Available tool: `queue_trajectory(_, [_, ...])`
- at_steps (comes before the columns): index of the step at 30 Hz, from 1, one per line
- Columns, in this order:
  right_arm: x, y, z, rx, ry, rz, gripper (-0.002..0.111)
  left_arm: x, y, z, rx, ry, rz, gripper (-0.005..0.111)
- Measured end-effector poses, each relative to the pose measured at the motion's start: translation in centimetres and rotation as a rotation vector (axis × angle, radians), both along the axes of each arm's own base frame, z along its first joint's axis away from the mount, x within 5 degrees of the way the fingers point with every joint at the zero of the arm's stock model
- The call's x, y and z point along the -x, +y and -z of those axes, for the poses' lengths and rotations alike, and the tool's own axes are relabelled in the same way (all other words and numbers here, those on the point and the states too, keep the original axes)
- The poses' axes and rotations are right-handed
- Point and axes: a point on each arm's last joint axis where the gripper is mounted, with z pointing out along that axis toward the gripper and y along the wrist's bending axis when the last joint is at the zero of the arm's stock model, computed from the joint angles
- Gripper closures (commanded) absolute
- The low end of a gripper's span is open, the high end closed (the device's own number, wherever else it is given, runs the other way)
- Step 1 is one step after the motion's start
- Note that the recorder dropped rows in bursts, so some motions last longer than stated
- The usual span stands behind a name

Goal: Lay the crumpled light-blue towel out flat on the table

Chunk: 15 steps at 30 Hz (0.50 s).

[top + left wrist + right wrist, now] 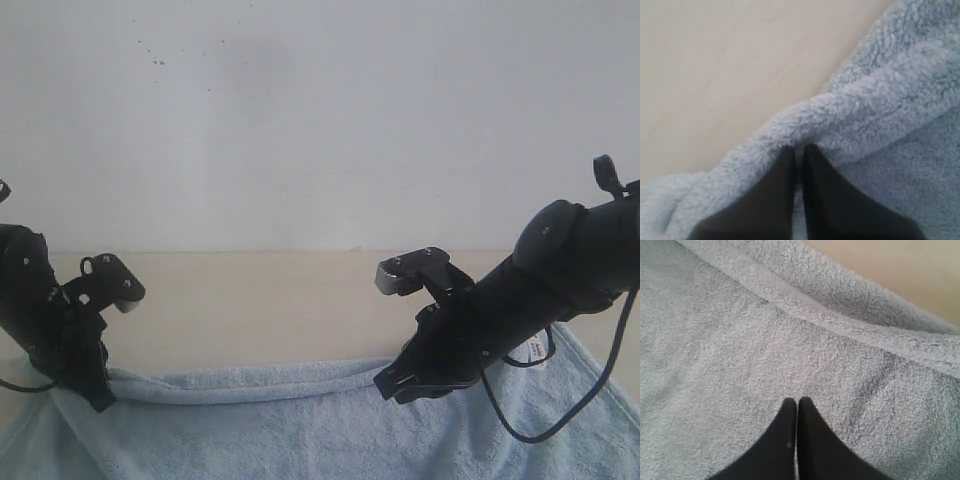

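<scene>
Here the left end effector [797, 148] is pinched narrow on the rolled edge of the towel [300, 430], its tips sunk into the fluffy ridge with a sliver of pile showing between them. Just beyond those tips lies the bare counter [260, 300]. The right end effector [797, 400] is fully closed and holds nothing, its tips resting on or just above a flat stretch of the cloth, with the same rolled edge lying just ahead of them. That edge sags in a shallow curve from one end effector to the other. The rest of the towel spreads over the counter on the near side of both.
</scene>
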Motion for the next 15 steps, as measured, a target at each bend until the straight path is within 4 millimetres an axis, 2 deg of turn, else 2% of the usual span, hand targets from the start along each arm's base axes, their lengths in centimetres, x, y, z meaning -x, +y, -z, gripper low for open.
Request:
queue_trajectory(7, [0.0,0.0,0.0,-0.003,0.000,0.001,0.108,-1.5,-0.2,-3.5,0.040,-0.141,-0.042,0.103])
queue_trajectory(13, [0.0,0.0,0.0,-0.005,0.001,0.003,0.108,-2.2,-0.3,-4.4,0.049,-0.183,-0.045,0.102])
queue_trajectory(15, [0.0,0.0,0.0,-0.005,0.001,0.003,0.108,-2.2,-0.3,-4.5,0.044,-0.160,-0.046,0.093])
